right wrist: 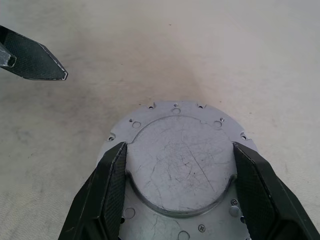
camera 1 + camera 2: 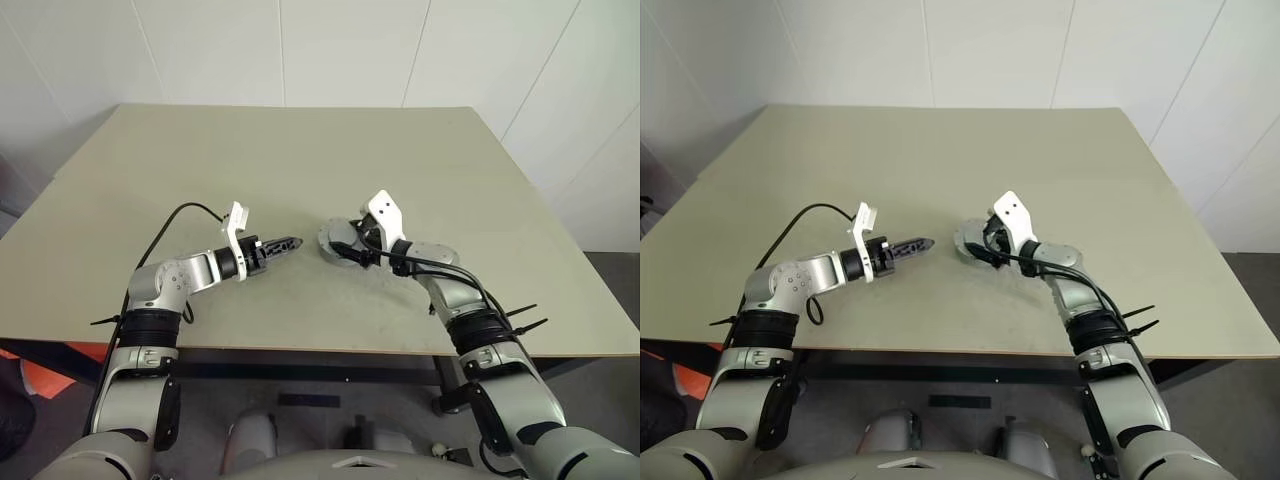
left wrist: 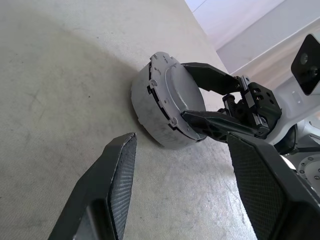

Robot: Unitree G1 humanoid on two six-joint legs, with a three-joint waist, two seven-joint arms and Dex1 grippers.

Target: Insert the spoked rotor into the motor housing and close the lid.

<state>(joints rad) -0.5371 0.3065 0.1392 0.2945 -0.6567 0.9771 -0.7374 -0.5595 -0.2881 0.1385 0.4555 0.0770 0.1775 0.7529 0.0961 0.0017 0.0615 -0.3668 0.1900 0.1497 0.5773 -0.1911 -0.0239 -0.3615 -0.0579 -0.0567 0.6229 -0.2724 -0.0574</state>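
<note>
1. The round grey metal disc assembly with a raised scratched centre plate and small holes round its flange [image 1: 180, 175] lies flat on the pale beige surface [image 2: 300, 150], well back from the front edge, just right of the middle.
2. I read that top plate as the lid, already on the motor housing; neither the copper windings nor the spoked rotor is visible, so I can't confirm the rotor went in.
3. My right end effector [image 3: 212, 102] comes at it from the right, fingers spread wide around the raised centre plate, one on each side. Touching, not only close: they hold it.
4. My left end effector [image 2: 283, 245] sits to the assembly's left, apart from it, tips pointing right at its side wall, fingers apart and empty.
5. Key relation: the disc's axis is vertical and the right arm is already on it, the left a short reach off.
6. Judgement: next is seating or a check of the lid, right end effector leading.
</note>
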